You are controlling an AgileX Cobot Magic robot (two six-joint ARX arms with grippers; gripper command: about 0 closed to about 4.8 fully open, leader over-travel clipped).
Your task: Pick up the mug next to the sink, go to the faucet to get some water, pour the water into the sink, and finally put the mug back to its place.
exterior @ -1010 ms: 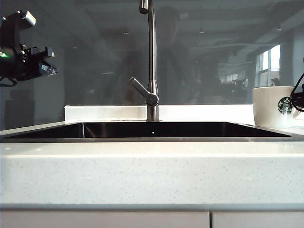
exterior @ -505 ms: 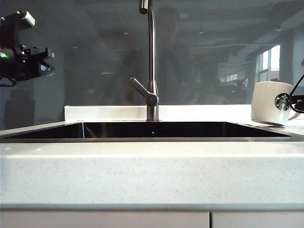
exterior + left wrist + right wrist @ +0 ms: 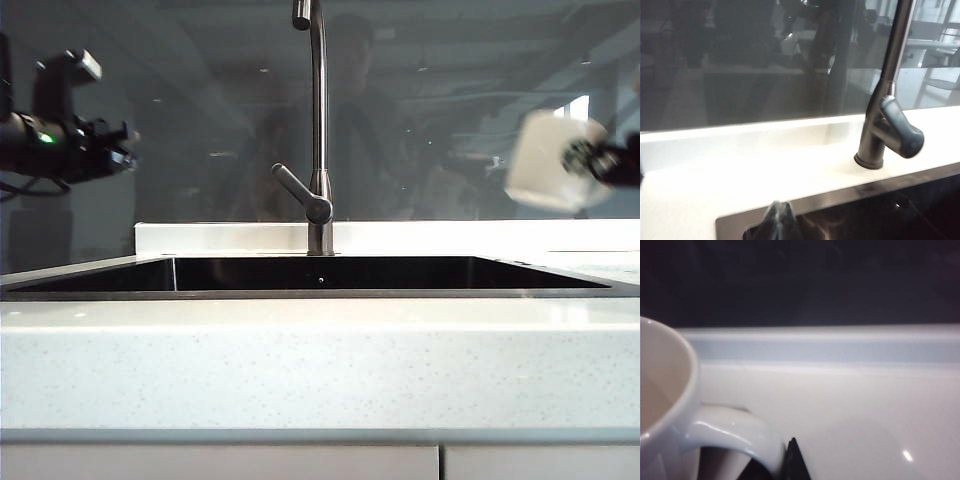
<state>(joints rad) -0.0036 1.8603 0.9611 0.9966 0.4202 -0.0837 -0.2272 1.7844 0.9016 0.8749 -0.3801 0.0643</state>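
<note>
The white mug (image 3: pixel 545 160) hangs tilted and blurred in the air at the right, above the counter, its green logo facing my right gripper (image 3: pixel 603 160). In the right wrist view that gripper (image 3: pixel 776 466) is shut on the mug's loop handle (image 3: pixel 735 432), with one black finger (image 3: pixel 793 460) outside the loop. My left gripper (image 3: pixel 126 146) is shut and empty, high at the left, and its tips (image 3: pixel 780 209) sit over the black sink's (image 3: pixel 900 215) back corner. The steel faucet (image 3: pixel 318 130) stands behind the sink (image 3: pixel 320 273), its lever (image 3: pixel 902 132) angled out. No water is in view.
A pale speckled countertop (image 3: pixel 320 360) runs along the front, with a white ledge (image 3: pixel 220 238) behind the basin. A dark glass wall (image 3: pixel 200 110) rises behind the faucet. Cabinet fronts (image 3: pixel 220 463) lie below.
The mug has left the counter, rising and shifting a little left in my right gripper. My left arm has moved right, toward the faucet.
</note>
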